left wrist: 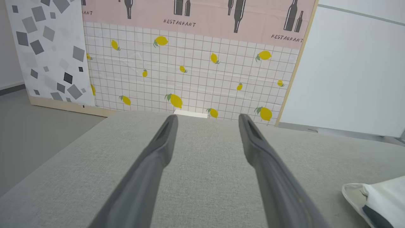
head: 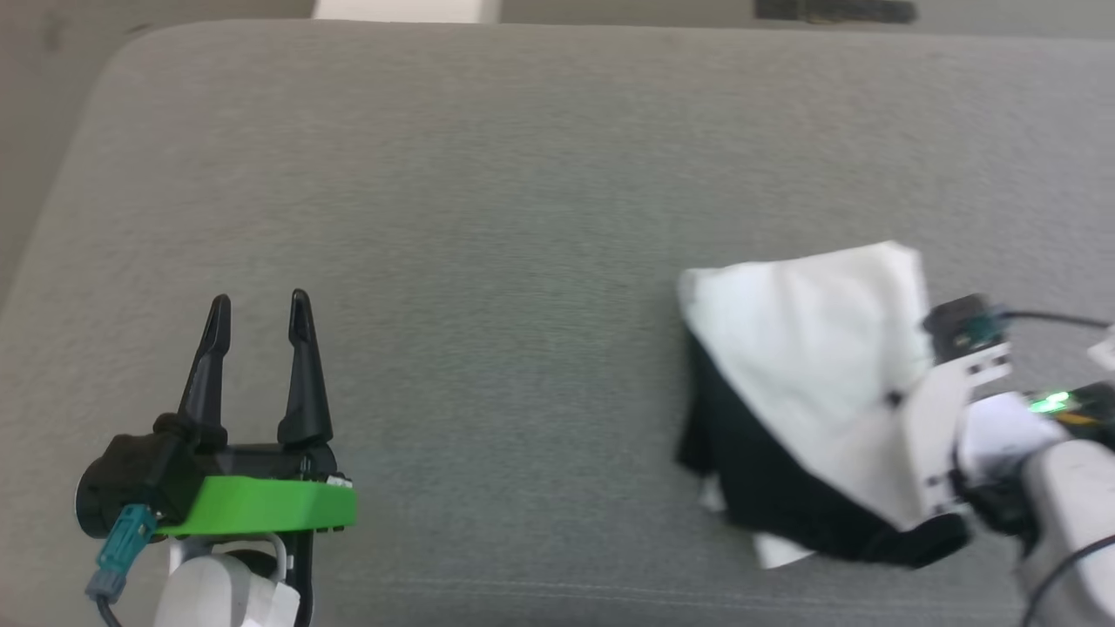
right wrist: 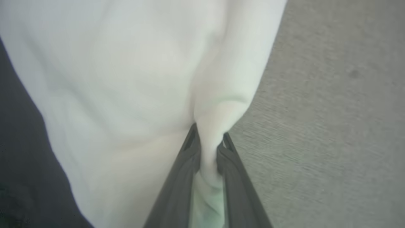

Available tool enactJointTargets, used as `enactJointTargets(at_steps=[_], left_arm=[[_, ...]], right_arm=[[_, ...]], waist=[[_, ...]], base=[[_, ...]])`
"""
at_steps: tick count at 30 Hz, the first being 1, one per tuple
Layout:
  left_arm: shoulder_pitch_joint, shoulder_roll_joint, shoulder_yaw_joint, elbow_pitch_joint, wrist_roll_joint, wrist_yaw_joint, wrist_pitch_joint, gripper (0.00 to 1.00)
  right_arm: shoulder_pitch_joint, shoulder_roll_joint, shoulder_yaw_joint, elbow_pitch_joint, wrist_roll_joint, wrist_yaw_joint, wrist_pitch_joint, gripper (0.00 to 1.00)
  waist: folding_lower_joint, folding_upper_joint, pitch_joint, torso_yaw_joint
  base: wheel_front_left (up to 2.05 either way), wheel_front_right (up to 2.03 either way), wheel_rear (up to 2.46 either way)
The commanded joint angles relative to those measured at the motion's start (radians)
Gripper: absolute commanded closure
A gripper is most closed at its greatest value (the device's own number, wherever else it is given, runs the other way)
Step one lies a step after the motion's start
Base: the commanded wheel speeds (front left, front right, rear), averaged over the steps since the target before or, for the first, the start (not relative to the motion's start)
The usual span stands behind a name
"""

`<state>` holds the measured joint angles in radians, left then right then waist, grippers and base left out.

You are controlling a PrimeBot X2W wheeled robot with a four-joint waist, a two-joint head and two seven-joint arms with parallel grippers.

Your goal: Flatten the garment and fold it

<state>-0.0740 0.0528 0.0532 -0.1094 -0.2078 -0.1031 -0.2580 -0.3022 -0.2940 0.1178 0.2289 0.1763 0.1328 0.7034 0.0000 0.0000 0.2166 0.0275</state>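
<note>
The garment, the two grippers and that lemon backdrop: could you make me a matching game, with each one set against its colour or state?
Things:
1. left gripper
2. right gripper
3. garment
4. lemon backdrop

States or colours:
a. white and black, crumpled
b. pinching white cloth
c. open, holding nothing
d. yellow on a white grid

Pairs: 1-c, 2-b, 3-a, 4-d

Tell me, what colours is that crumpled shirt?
White with a black part: the garment shows best in the head view.
</note>
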Motion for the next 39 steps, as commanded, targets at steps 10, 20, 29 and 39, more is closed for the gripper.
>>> enactJointTargets(at_steps=[10, 20, 29, 39], left_arm=[[-0.089, 0.005, -0.029, -0.011, 0.053, -0.014, -0.004, 0.00], [-0.194, 0.047, -0.056, -0.044, 0.090, -0.021, -0.004, 0.00], [-0.213, 0.057, -0.037, -0.084, 0.098, -0.014, -0.004, 0.00], [-0.206, 0.052, -0.028, -0.089, 0.098, -0.014, -0.004, 0.00]], right_arm=[[-0.121, -0.187, -0.026, -0.013, 0.035, -0.002, 0.045, 1.00], [-0.289, -0.361, -0.139, 0.135, 0.021, -0.002, -0.017, 1.00], [-0.392, -0.414, -0.314, 0.247, -0.102, -0.002, -0.059, 1.00], [-0.467, -0.409, -0.509, 0.322, -0.302, -0.002, -0.058, 0.00]], waist=[[0.0000, 0.0000, 0.175, -0.247], [0.0000, 0.0000, 0.370, -0.210], [0.0000, 0.0000, 0.470, -0.140], [0.0000, 0.0000, 0.473, -0.123]], base=[[0.00, 0.00, 0.00], [0.00, 0.00, 0.00], [0.00, 0.00, 0.00], [0.00, 0.00, 0.00]])
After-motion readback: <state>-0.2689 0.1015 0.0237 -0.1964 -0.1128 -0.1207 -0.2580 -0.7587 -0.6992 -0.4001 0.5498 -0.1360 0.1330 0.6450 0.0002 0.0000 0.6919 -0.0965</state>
